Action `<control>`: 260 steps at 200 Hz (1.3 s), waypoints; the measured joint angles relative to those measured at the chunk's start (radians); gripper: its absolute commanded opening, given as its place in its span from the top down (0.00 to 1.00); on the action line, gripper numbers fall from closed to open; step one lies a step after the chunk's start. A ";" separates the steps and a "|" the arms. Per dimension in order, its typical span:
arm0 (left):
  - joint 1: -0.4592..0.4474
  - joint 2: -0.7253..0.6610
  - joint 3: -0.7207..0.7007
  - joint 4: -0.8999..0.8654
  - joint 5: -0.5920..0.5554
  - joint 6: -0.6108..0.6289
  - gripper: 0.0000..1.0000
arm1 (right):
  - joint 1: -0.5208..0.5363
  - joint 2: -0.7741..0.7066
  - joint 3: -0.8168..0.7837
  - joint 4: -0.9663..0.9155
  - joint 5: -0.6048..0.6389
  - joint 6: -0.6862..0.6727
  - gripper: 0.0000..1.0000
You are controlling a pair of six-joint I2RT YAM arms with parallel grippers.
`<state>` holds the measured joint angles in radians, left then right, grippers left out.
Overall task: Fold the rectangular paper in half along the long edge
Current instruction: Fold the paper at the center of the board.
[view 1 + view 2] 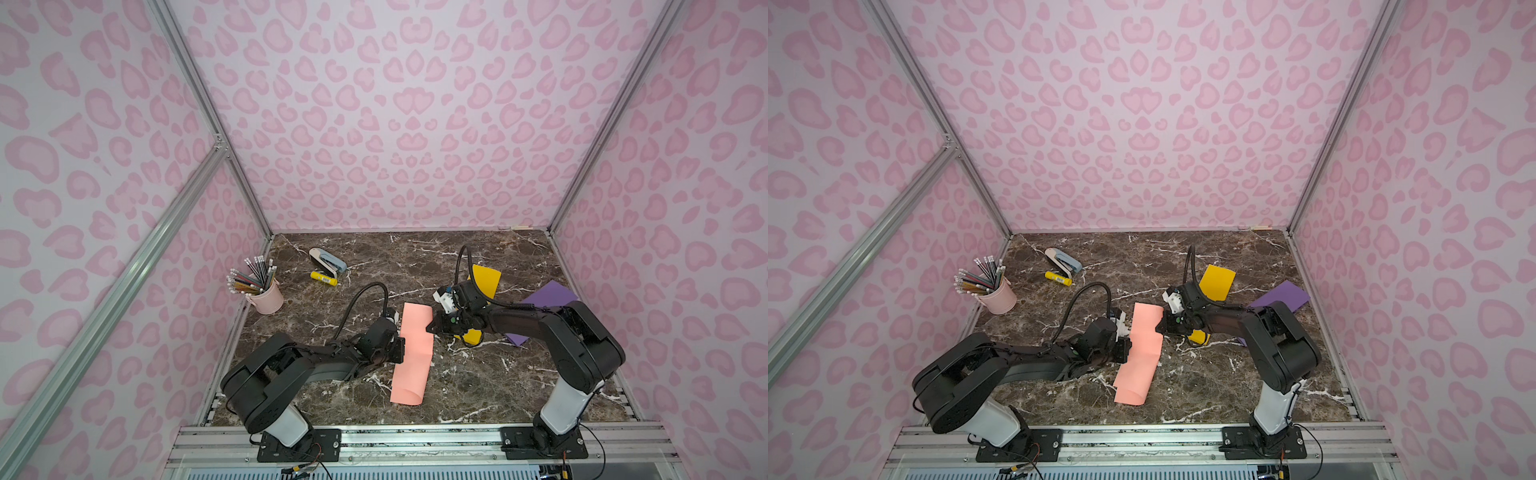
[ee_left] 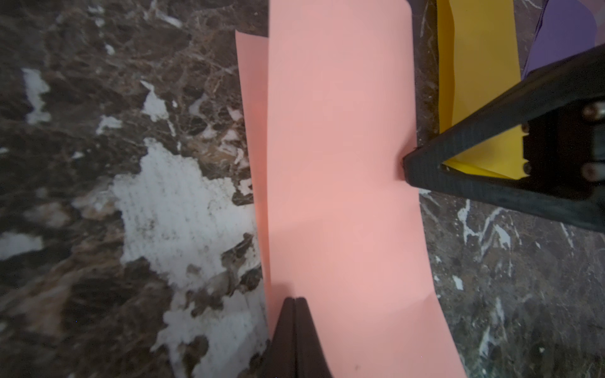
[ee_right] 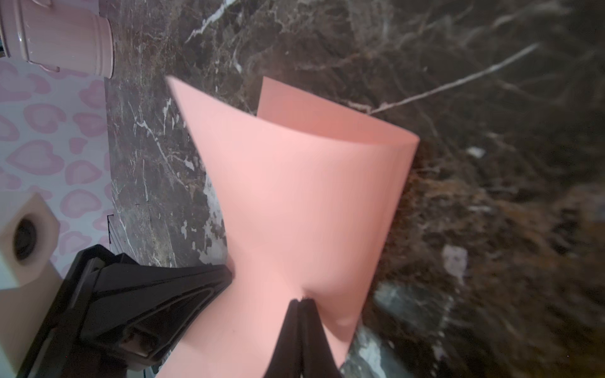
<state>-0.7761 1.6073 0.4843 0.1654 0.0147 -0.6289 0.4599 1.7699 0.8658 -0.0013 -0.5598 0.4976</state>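
The left gripper (image 2: 294, 300) is clamped, jaws together, on one long edge of the pink paper (image 1: 409, 374), and the right gripper (image 3: 301, 300) pinches the opposite edge the same way. The paper, doubled over lengthwise with its ends bowing open, lies mid-way across the marble table (image 1: 478, 382) between the arms, near a yellow sheet (image 1: 486, 280).

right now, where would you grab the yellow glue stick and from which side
Probably mid-barrel, from straight above, jaws across its short width. The yellow glue stick lies flat on its side on the marble table, so its round sides are exposed; the stapler sits just beyond, leaving little room there.
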 measured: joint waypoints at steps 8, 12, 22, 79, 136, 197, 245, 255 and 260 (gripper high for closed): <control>-0.001 0.000 0.000 0.001 0.000 0.000 0.96 | -0.014 0.000 -0.014 0.009 0.000 0.000 1.00; -0.001 0.000 0.000 0.002 -0.001 0.000 0.96 | -0.025 0.000 -0.026 0.015 0.002 0.001 1.00; -0.002 0.001 0.000 0.003 -0.002 0.000 0.96 | -0.048 -0.001 -0.048 0.021 -0.005 0.005 1.00; -0.004 0.010 0.001 0.015 -0.003 0.000 0.96 | -0.077 -0.063 -0.052 -0.018 0.008 -0.015 1.00; -0.006 0.023 0.006 0.031 -0.003 0.000 0.96 | -0.015 0.008 0.056 -0.011 -0.006 -0.015 1.00; -0.011 0.022 0.006 0.031 -0.011 0.000 0.96 | -0.118 0.023 -0.031 0.039 -0.026 -0.001 1.00; -0.012 0.023 0.006 0.032 -0.012 0.000 0.96 | -0.086 -0.038 -0.002 0.000 -0.011 0.000 1.00; -0.013 0.023 0.007 0.032 -0.013 0.000 0.96 | -0.065 -0.040 0.028 0.000 -0.011 -0.001 1.00; -0.013 0.024 0.007 0.031 -0.013 0.000 0.96 | -0.055 -0.038 0.043 0.000 -0.011 -0.001 1.00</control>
<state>-0.7891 1.6310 0.4915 0.1967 0.0013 -0.6289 0.4049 1.7321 0.9092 -0.0013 -0.5709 0.4969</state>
